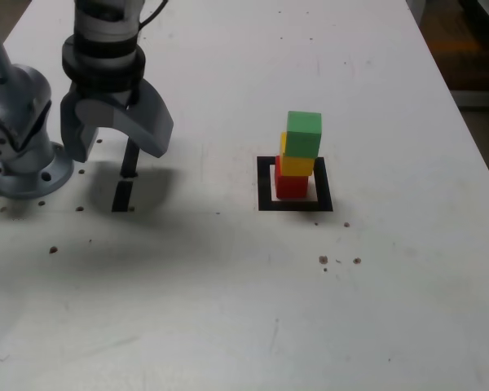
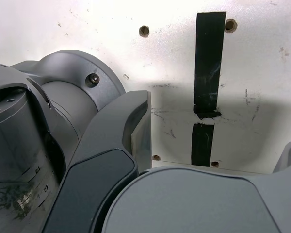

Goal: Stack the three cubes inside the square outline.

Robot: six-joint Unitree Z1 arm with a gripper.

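The three cubes stand as one tower in the exterior view: the red cube (image 1: 291, 185) at the bottom, the yellow cube (image 1: 297, 163) on it, and the green cube (image 1: 304, 134) on top, shifted a little toward the exterior view's right. The tower rests inside the square outline (image 1: 294, 205). My gripper (image 1: 118, 138) hangs open and empty far off at the exterior view's left, well apart from the tower. The wrist view shows the gripper (image 2: 218, 141) with its jaws spread wide over bare table; no cubes appear there.
Two short black strips (image 1: 129, 159) (image 1: 122, 195) lie on the white table (image 1: 228, 309) under the gripper, the strips (image 2: 209, 63) also showing in the wrist view. The arm's grey base (image 1: 24, 147) stands at the exterior view's left. The table's edge runs down the right side.
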